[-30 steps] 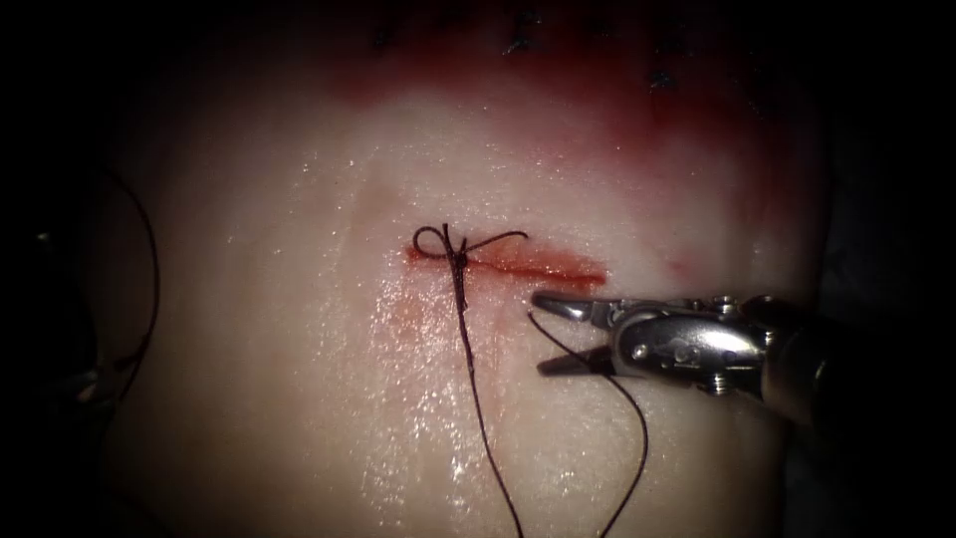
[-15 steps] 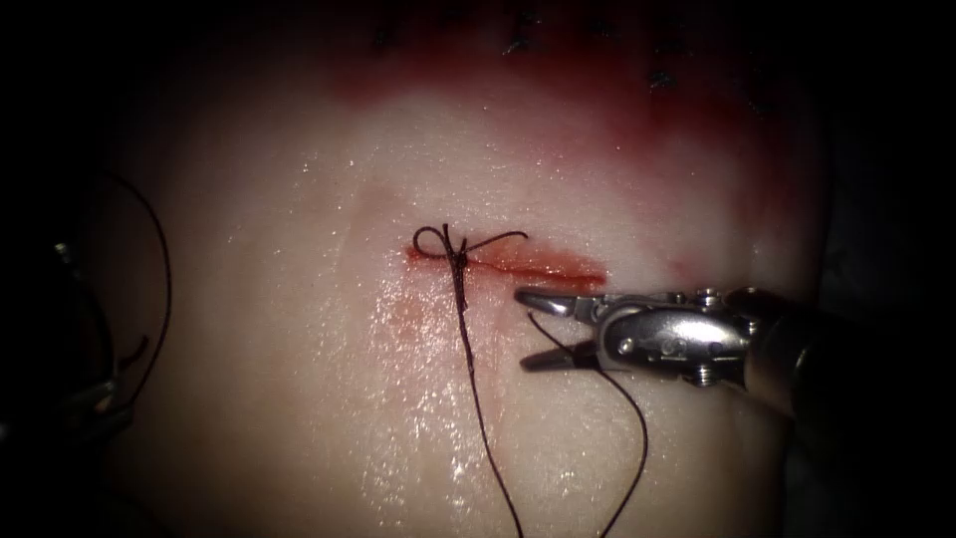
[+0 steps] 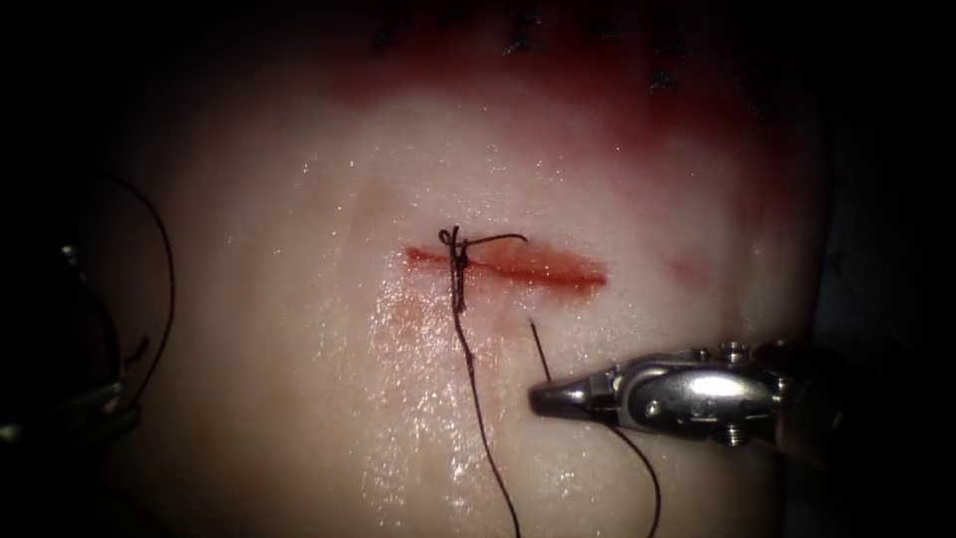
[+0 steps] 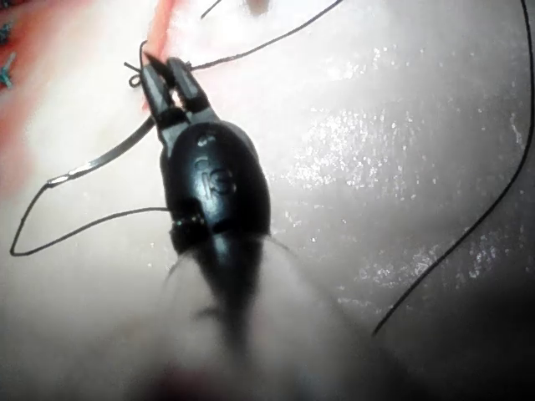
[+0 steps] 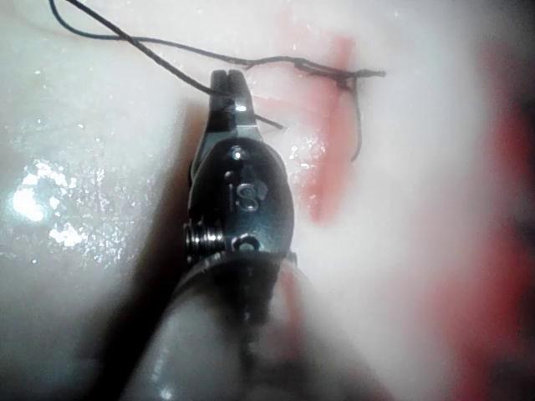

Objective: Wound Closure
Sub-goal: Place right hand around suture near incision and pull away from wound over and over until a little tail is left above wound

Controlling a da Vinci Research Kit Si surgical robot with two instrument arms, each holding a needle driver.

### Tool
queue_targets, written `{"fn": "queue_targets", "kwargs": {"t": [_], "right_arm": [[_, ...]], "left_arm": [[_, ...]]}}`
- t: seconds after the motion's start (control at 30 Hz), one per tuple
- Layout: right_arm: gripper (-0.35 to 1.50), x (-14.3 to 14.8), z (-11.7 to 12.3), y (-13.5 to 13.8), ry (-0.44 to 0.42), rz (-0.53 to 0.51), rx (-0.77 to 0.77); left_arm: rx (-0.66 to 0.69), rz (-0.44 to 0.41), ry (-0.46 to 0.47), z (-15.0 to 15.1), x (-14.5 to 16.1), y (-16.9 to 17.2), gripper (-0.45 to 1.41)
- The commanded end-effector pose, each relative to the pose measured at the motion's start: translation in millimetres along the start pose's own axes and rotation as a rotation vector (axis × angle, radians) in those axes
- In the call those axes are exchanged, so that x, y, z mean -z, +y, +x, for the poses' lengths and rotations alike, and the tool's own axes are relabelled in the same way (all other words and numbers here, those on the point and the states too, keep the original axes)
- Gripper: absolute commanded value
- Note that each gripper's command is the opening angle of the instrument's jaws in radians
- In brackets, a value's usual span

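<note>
The cut point(image 3: 538, 267) runs across the tissue point(image 3: 299, 418), with a dark knot point(image 3: 455, 244) at its left end. My right tool point(image 3: 546, 397) lies below the cut, jaws shut on the thread, whose short stretch above them comes out of the tissue. The right wrist view shows the same shut jaws point(image 5: 227, 88) on the strand. From the knot a long thread point(image 3: 478, 399) trails down. My left tool point(image 4: 165, 71) stands off the tissue's left edge in the dark, jaws shut on the needle point(image 4: 100, 163). The needle is out of the tissue.
Red fluid point(image 3: 558, 100) stains the far part of the tissue, where cut thread ends point(image 3: 518, 45) stick up. A slack thread loop point(image 3: 164, 269) hangs by the left edge. Wet glints mark the tissue below the cut.
The right tool's jaws have closed on the thread and moved down, away from the cut. The loop at the knot has shrunk.
</note>
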Motion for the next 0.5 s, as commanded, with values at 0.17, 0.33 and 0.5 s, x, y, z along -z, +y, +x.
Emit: {"fn": "queue_targets", "kwargs": {"t": [0.17, 0.33, 0.5], "right_arm": [[-0.35, -1.5, 8.2, -6.5, 0.042, 0.078, 0.048], [-0.35, -2.7, 12.0, -10.2, 0.036, 0.15, 0.068], [-0.35, -3.5, 12.6, -10.9, 0.028, 0.166, 0.067]], "left_arm": [[0.004, -0.008, 0.005, -0.5, -1.2, 0.6, -0.35], [0.002, -0.009, 0.005, -0.6, -1.1, 0.8, -0.35], [0.008, -0.011, 0.01, -0.6, -1.3, 0.9, -0.35]]}}
